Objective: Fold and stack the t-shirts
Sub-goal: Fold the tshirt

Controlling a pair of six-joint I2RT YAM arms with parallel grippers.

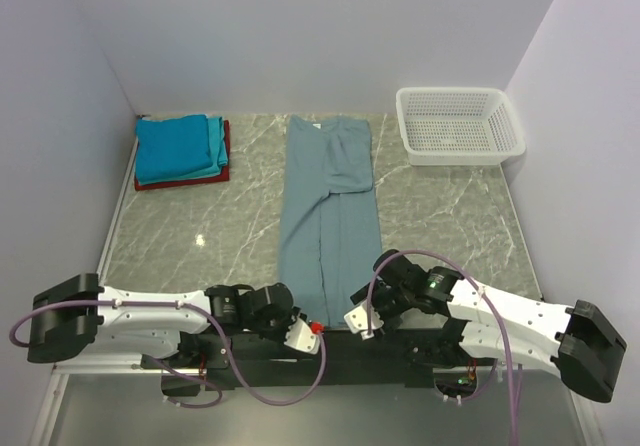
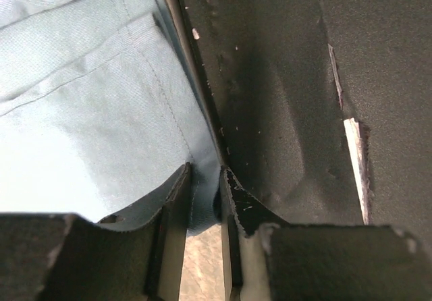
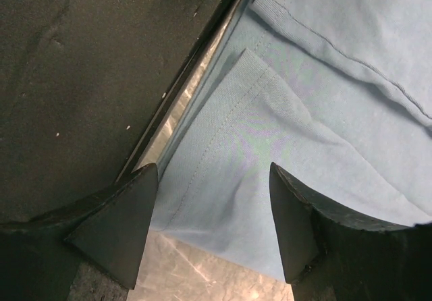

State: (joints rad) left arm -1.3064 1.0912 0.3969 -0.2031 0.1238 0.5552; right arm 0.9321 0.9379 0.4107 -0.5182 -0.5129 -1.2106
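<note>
Left fingers (image 2: 172, 220): nearly together, one on each side of the near hem of the grey tee (image 2: 88, 112). A bit of the hem sits in the thin gap between them. I cannot tell if they squeeze it.
Left fingers, place: at the tee's near left corner, right by the black strip (image 2: 283, 78) that runs along the near edge of the tabletop (image 1: 440, 226).
Right fingers (image 3: 121, 220): wide apart and holding nothing. One tip is by the black strip and the other is over the cloth. The tee's near right corner lies between them.
Arms: the left arm (image 1: 150, 311) and the right arm (image 1: 500, 316) both lie low along the near edge and reach in toward the middle.
Grey tee: flat in the middle of the tabletop, as one long strip from the near edge to the far edge. Its two sides are folded in and leave a narrow strip between them down the near half.
Folded tees (image 1: 180, 151): a neat pile in the far left corner, apart from the grey tee. Bright blue is on top, teal is under it and red is at the bottom.
Basket (image 1: 450, 156): white, with little holes, in the far right corner, apart from the grey tee.
</note>
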